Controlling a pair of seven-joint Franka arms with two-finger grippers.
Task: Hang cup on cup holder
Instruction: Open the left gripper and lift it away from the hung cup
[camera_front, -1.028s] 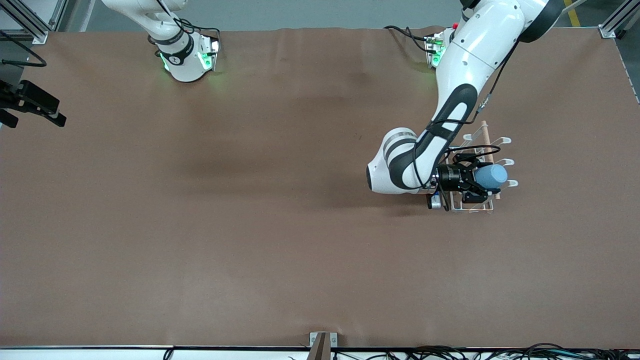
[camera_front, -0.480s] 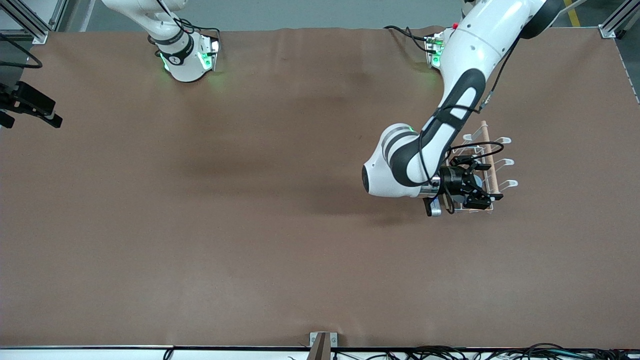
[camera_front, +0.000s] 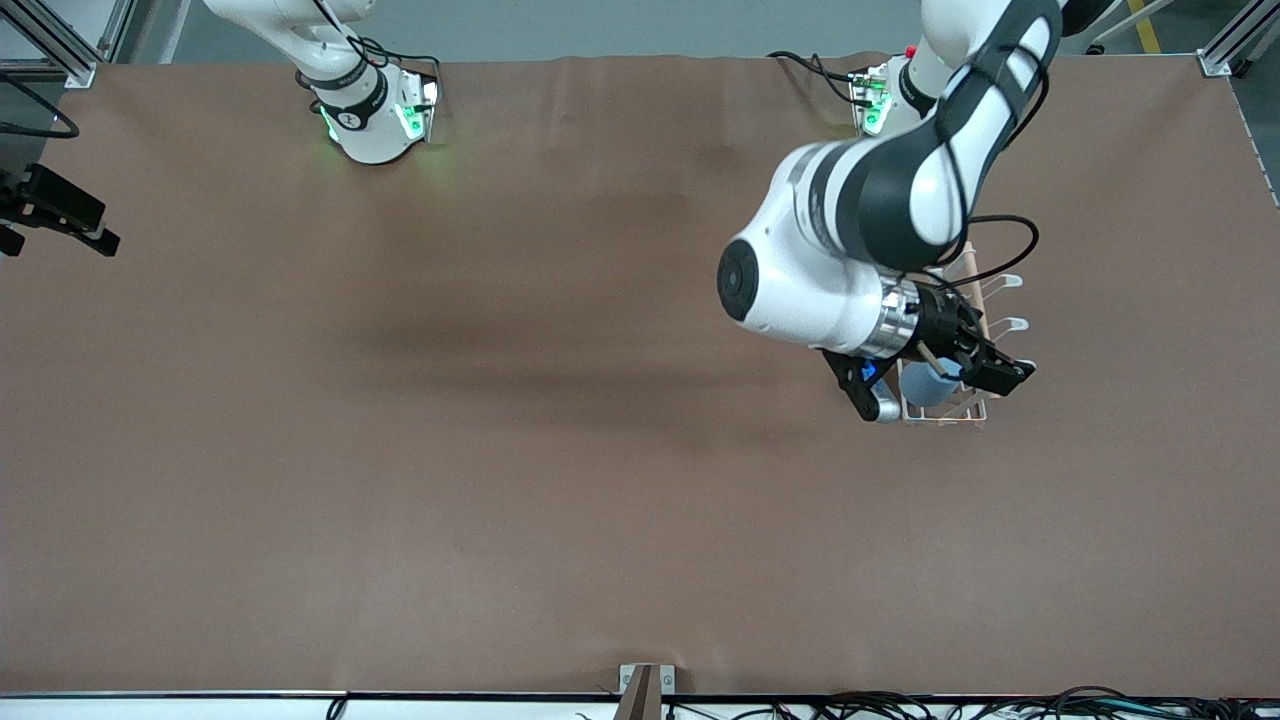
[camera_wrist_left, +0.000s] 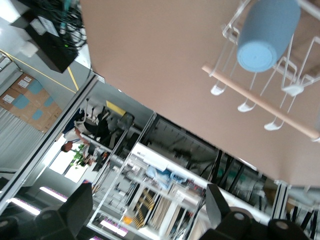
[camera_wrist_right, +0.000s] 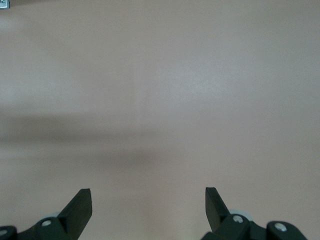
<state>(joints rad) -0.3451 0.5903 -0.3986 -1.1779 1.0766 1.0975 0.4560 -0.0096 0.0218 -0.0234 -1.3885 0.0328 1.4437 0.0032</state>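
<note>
Now the cup (camera_front: 928, 385) sits on the cup holder (camera_front: 958, 412), slipped upside down over a prong on the side toward the right arm's end of the brown bench (camera_front: 500, 450), at the rack's end nearer the front camera. Above it, the left gripper (camera_front: 975, 365) hovers with its fingers (camera_wrist_left: 80, 204) spread wide and empty, partly covering the rack's wooden dowel (camera_wrist_left: 260, 101) in the front view. Three looped prong tips (camera_wrist_left: 246, 106) stand bare past the dowel. Well apart, the right gripper (camera_wrist_right: 148, 205) waits over bare bench, fingers released.
</note>
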